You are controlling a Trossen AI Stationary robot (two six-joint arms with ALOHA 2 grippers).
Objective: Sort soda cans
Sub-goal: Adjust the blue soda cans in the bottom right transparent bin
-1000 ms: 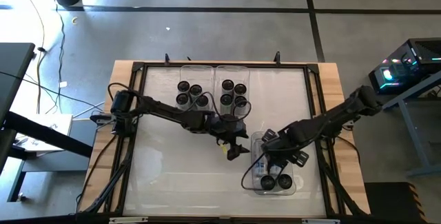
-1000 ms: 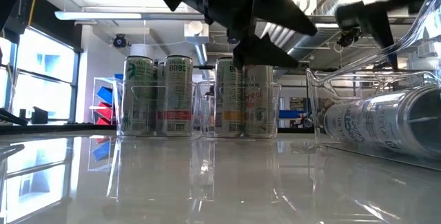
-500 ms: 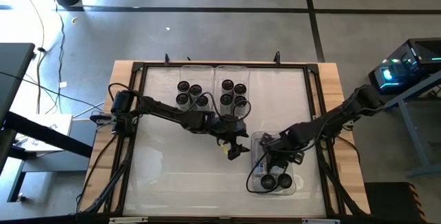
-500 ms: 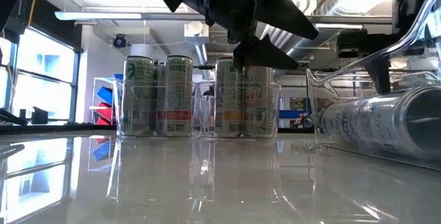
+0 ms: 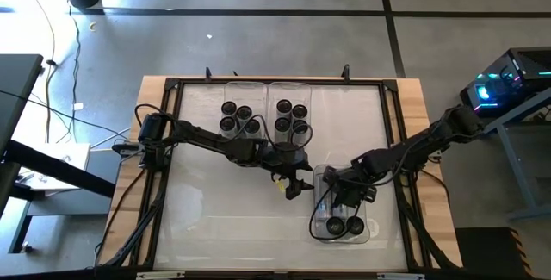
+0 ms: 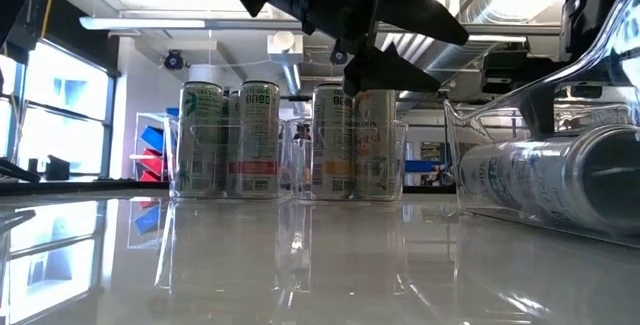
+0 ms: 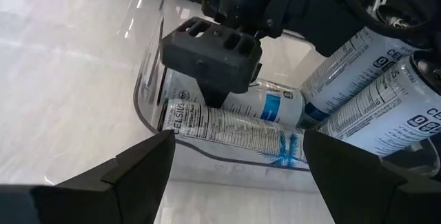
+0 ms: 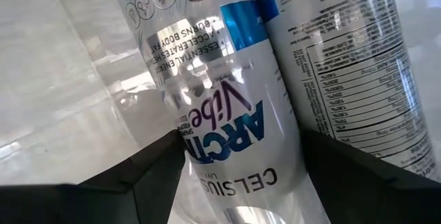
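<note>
R gripper [image 5: 344,196] sits low-right of centre in high view, fingers spread either side of a lying soda can [image 8: 227,107] inside the clear plastic bin [image 5: 322,228], not pinching. Can: glossy white-silver cylinder, reads "CELSIUS", "ARCTIC Vibe". L gripper [image 5: 297,185] spread, just left of the bin. Other cans [image 5: 263,116] upright, upper centre.
</note>
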